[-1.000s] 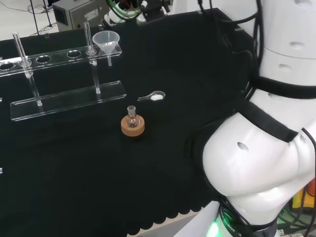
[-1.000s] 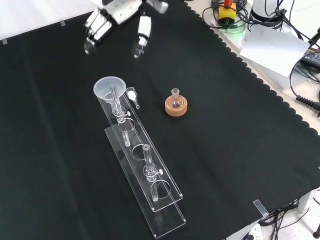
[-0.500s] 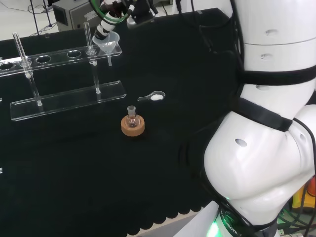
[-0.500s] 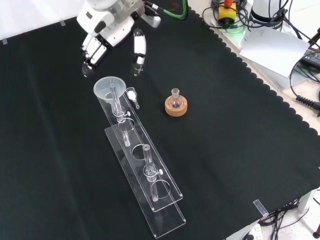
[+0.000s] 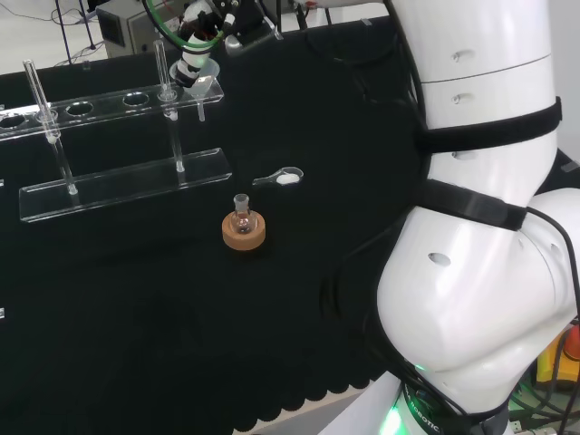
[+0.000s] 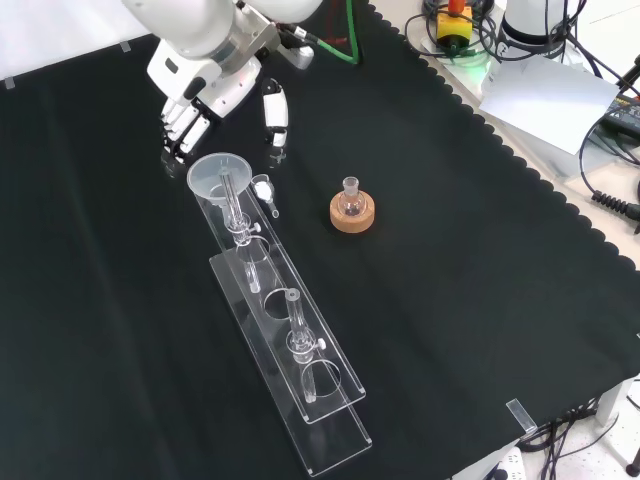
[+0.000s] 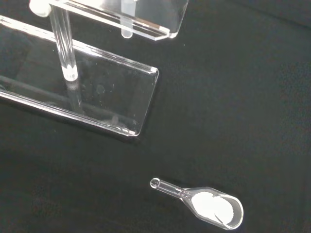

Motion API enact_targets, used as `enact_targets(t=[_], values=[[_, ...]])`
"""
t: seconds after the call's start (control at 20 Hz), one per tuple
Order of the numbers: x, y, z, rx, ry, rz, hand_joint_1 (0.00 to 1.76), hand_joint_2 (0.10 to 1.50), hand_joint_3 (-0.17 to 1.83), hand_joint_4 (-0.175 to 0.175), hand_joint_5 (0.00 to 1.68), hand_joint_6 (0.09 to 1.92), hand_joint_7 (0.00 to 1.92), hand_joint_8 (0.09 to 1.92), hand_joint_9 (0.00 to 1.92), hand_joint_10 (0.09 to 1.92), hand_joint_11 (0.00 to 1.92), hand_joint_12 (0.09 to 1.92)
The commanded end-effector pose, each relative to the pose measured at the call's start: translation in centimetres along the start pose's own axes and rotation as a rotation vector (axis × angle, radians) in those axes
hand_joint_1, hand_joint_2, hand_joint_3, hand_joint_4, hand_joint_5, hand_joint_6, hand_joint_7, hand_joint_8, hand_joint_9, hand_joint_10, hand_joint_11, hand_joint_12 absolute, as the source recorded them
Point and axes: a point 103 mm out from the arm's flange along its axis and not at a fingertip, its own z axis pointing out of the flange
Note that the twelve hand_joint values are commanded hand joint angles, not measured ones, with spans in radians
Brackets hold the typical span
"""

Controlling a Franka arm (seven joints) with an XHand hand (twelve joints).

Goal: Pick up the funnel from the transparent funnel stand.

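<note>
The clear funnel (image 6: pixel 218 174) sits in the end hole of the transparent stand (image 6: pixel 322 395), its stem (image 7: pixel 127 28) poking down through the top plate. My hand (image 6: pixel 212 78) hangs just beyond the funnel in the front view. Its fingers (image 6: pixel 178 132) are straight and lie off one side of the rim, the thumb (image 6: pixel 273 116) off the other. It is open and holds nothing. In the head view the hand (image 5: pixel 192 65) covers part of the funnel (image 5: pixel 207 88).
A small flask on a cork ring (image 6: pixel 351 210) stands right of the stand in the front view. A clear scoop with white powder (image 6: pixel 264 189) lies beside the funnel end, seen close in the wrist view (image 7: pixel 214 208). The stand's rods (image 5: pixel 38 91) rise upright.
The hand has come down and closer to the funnel, from well above it to level with its rim. The arm's links have swung further into the head view. Nothing on the cloth moved.
</note>
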Motion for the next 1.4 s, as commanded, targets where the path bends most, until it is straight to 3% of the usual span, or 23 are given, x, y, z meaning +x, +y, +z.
enact_targets(t=[0.05, 0.5, 1.4], values=[[0.0, 0.7, 0.4, 0.022, -0.024, -0.005, 0.48, 0.70, 0.35, -0.016, 0.07, 0.09, 0.00, 0.55, 0.11, 0.83, 0.27, 1.47], [0.1, 1.6, 0.7, 0.001, -0.031, -0.012, 0.50, 0.69, 0.36, -0.020, 0.06, 0.09, 0.00, 0.52, 0.08, 0.87, 0.22, 1.51], [0.3, 3.5, 1.5, 0.028, -0.042, -0.026, 0.50, 0.68, 0.37, -0.022, 0.02, 0.09, 0.00, 0.55, 0.15, 0.87, 0.28, 1.48]])
